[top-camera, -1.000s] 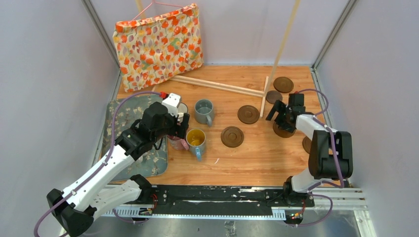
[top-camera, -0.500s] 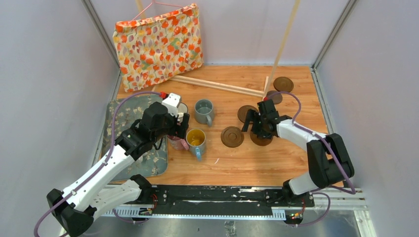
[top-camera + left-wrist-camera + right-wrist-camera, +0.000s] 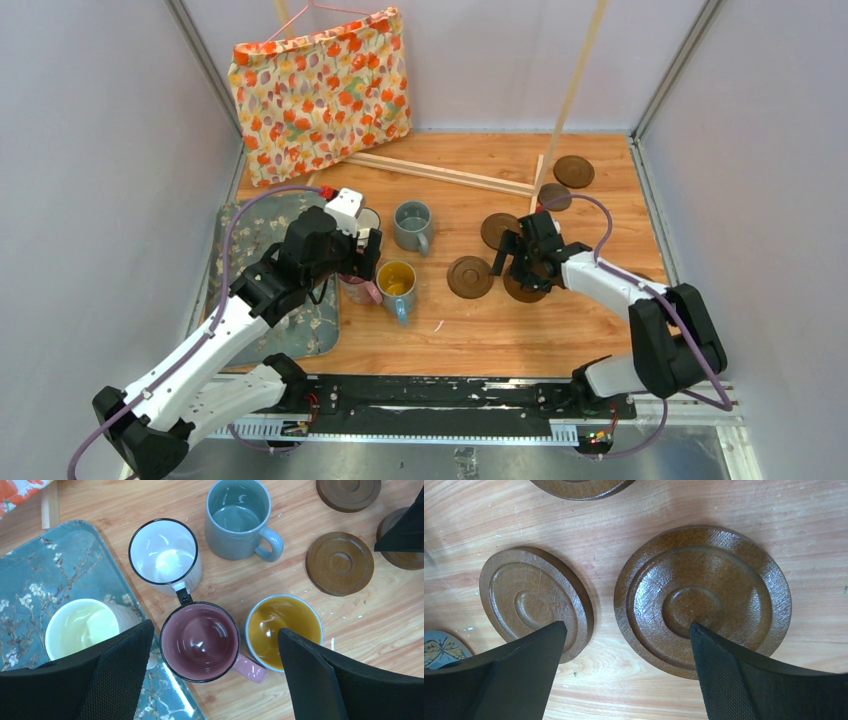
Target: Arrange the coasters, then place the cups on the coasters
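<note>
My left gripper (image 3: 215, 632) (image 3: 362, 262) hangs open above the pink cup (image 3: 200, 641), one finger on each side of it. Around that cup stand the white dark-rimmed cup (image 3: 163, 557), the grey-blue cup (image 3: 237, 517) (image 3: 412, 225), the blue cup with yellow inside (image 3: 283, 630) (image 3: 397, 280), and a cream cup (image 3: 80, 627) on the mat. My right gripper (image 3: 627, 627) (image 3: 520, 262) is open low over two coasters (image 3: 702, 600) (image 3: 535, 602), holding nothing. More coasters (image 3: 470, 277) (image 3: 498, 230) (image 3: 574, 171) lie on the wood.
A grey floral mat (image 3: 262, 240) lies at the left edge. A flowered fabric bag (image 3: 320, 90) hangs from a hanger at the back left. Thin wooden slats (image 3: 440, 172) lie in front of it, and one slat (image 3: 575, 90) stands upright. Enclosure walls close both sides.
My right gripper has swung left from the right side to the table's middle, and the coaster under it has shifted left with it. The left arm has stayed put.
</note>
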Available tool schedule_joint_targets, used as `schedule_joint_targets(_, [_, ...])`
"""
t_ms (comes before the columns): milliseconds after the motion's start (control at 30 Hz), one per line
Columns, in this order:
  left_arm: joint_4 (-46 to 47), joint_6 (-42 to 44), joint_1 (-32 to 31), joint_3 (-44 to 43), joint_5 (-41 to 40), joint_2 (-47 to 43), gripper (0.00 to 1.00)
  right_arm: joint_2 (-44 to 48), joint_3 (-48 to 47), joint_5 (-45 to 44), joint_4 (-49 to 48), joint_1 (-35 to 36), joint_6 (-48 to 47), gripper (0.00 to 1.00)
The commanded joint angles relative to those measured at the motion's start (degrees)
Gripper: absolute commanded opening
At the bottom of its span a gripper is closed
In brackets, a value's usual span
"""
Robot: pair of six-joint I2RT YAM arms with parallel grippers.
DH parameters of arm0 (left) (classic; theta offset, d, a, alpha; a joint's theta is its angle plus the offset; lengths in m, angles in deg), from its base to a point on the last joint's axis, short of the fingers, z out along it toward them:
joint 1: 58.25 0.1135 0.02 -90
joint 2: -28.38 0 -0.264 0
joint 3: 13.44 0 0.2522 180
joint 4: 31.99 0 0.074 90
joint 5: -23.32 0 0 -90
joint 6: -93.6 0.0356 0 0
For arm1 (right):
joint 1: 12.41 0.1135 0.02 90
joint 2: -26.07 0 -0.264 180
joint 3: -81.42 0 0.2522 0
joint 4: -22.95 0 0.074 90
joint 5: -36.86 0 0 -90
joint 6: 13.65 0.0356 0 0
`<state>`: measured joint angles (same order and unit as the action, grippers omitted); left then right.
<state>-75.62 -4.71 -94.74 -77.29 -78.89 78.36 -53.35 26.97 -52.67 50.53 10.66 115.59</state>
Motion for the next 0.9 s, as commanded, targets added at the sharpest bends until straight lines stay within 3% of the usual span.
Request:
schedule_joint_targets(0, [-0.4, 0.3, 0.4, -0.3, 0.1, -1.0, 1.00, -1.4, 1.7, -3.3, 8.1, 0.6, 1.0, 0.99])
schedule_joint_targets(867, [-0.3, 0.3, 0.4, -0.1, 0.3, -1.4, 1.00, -6.6, -5.1, -5.1, 7.9, -5.1, -3.0, 0.99])
